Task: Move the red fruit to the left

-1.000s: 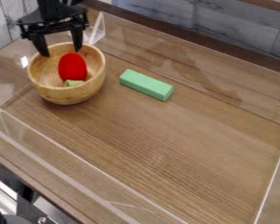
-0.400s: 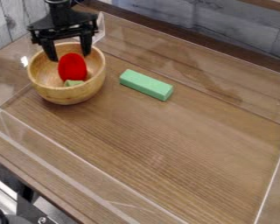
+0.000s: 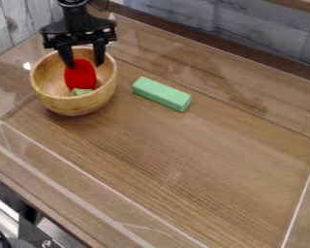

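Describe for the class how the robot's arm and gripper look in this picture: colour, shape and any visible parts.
The gripper is all black, with two slim, straight fingers hanging from a short horizontal crossbar. Above it rises a narrow, dark, roughly cylindrical wrist section that runs out of the top of the picture. A thin dark cable loops beside the wrist, but no labels or markings can be made out at this size.

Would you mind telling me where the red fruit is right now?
The red fruit sits inside the wooden bowl at the table's upper left in the camera view, with the gripper fingers either side of it and the green block to its right.
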Robot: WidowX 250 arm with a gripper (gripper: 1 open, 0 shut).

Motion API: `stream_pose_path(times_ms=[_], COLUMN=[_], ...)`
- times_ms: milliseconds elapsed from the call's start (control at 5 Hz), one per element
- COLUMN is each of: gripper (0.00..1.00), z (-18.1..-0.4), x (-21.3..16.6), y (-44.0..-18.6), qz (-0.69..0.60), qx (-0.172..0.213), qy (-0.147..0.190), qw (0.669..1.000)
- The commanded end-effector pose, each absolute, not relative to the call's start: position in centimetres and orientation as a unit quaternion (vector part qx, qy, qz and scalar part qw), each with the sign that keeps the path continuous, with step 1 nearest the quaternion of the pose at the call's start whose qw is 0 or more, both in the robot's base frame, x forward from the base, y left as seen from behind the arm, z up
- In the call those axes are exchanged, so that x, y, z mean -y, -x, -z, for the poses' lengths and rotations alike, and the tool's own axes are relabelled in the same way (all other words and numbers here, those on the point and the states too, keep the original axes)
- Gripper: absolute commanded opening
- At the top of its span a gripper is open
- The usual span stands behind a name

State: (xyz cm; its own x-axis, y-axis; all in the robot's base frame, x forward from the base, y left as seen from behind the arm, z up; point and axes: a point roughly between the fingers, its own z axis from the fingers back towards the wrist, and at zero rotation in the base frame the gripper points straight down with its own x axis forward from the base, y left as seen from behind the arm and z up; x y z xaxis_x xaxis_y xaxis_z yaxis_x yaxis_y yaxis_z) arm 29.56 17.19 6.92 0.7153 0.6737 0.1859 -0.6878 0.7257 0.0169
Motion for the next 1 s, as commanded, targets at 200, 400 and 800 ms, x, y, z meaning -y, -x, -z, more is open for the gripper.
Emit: stream_pose_path(times_ms=[200,400,800], gripper=[1.0,1.0,0.0], z=[-9.3,-9.6,-8.7], x=[-17.9,-17.2,-18.8], y=[-30.9,-31.1,-31.1], qz=[-0.31,-0.288,-0.296], qx=[0.114,0.112,0.109], qy=[-0.044,-0.043,-0.048], qw=[0.943,0.95,0.948])
